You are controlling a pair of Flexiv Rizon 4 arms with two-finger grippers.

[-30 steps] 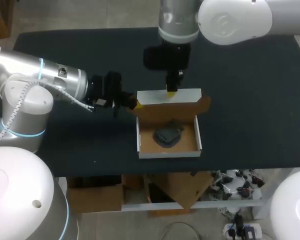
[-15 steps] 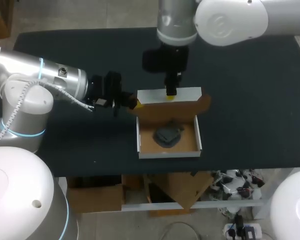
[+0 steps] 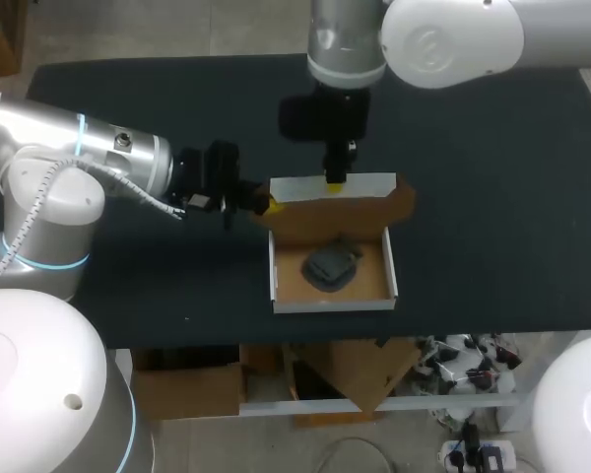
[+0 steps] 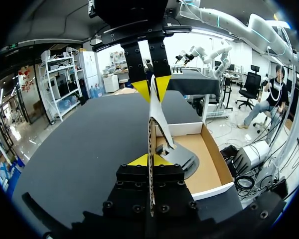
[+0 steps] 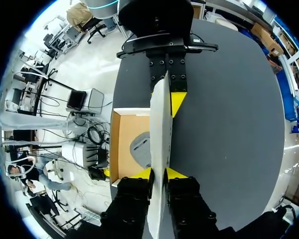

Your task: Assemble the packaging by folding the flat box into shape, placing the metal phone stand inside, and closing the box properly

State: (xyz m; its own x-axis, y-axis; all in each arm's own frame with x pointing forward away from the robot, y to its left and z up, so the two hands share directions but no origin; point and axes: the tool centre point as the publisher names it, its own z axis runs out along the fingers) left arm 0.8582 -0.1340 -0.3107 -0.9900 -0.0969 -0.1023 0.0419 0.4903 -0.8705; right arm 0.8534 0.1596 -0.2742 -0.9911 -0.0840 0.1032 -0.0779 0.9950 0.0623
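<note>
Even o/h light, no hard shadows.
Dark surface [image 3: 502,197] matte; glare on white R arm shell [image 3: 453,39], head view.

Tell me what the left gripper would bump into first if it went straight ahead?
The left gripper is shut on the box lid, so it would push that. Beyond it, probably the right gripper, pinching the same lid.

The white box [image 3: 332,304], brown inside, lies open, lid [image 3: 300,188] upright, with the dark phone stand [image 3: 328,266] inside.
</note>
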